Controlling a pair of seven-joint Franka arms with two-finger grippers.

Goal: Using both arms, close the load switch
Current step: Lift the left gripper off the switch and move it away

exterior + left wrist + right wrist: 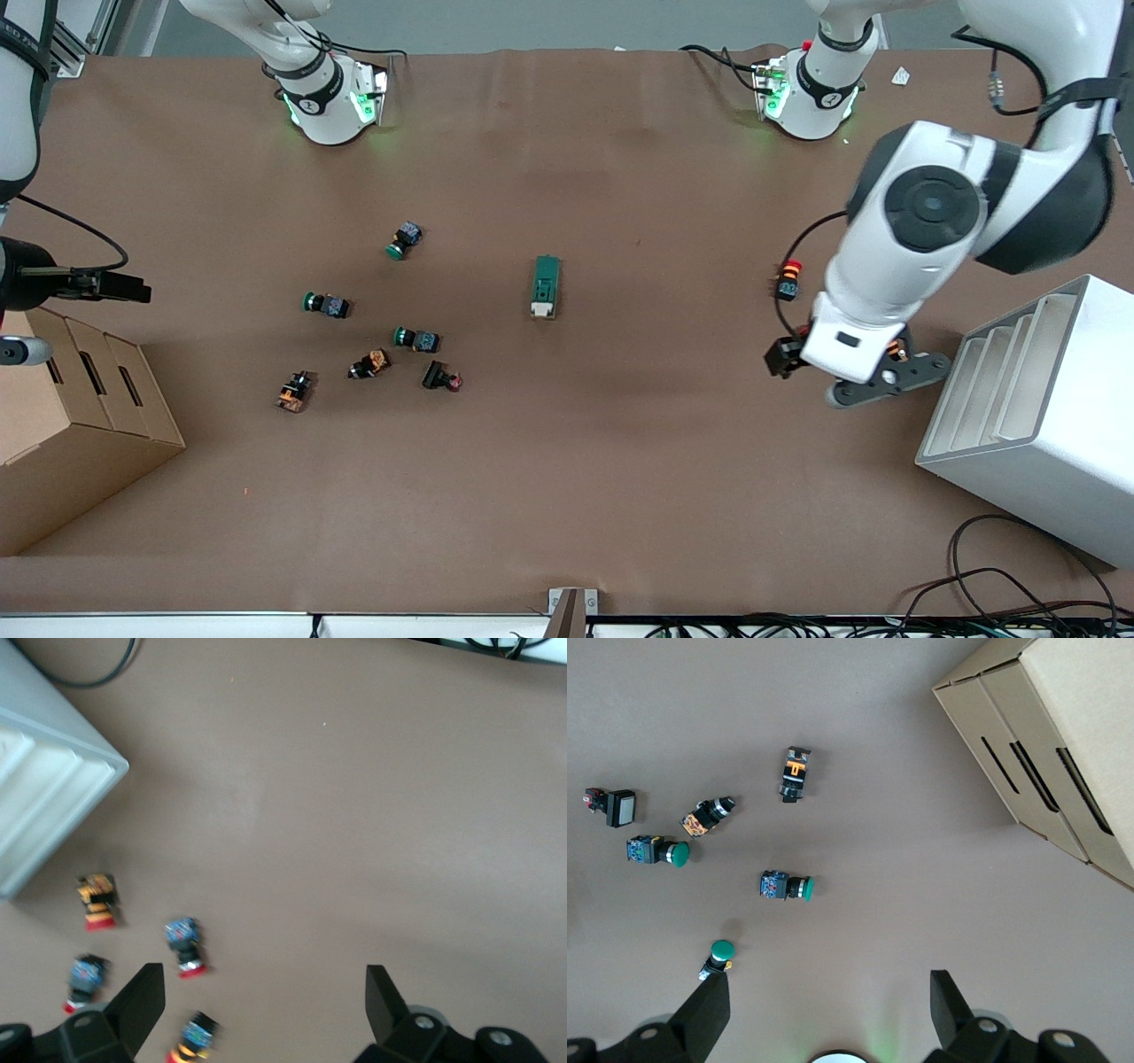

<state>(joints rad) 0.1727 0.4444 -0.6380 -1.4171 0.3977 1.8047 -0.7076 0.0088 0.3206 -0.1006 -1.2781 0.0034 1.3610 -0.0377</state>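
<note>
Load switch (546, 286) sits mid-table on the brown mat (620, 461), long axis pointing from the bases toward the front camera, cream handle end nearer that camera. Nothing touches it.

Left gripper (264, 997) hangs over the mat at the left arm's end, well apart from the switch, fingers spread wide and empty. Just under and beside it: a cluster of red-capped push buttons (184, 945), with the white slotted rack (1032, 403) close by.

Right gripper (829, 1003) is up over the right arm's end of the table, fingers apart, empty. Below it lie the green push buttons (787, 887) and the cardboard box (1063, 744); the switch isn't in its wrist view.

Risks, as I judge them:
- Both arms converge on one small part, so wrist collision is likely if the approaches aren't staggered.
- Switch is loose on the mat; pushing the handle without the other arm bracing the body just slides it.
- Left arm's path out could sweep the red buttons or clip the rack.
- Green buttons near the switch could be mistaken for it.
</note>
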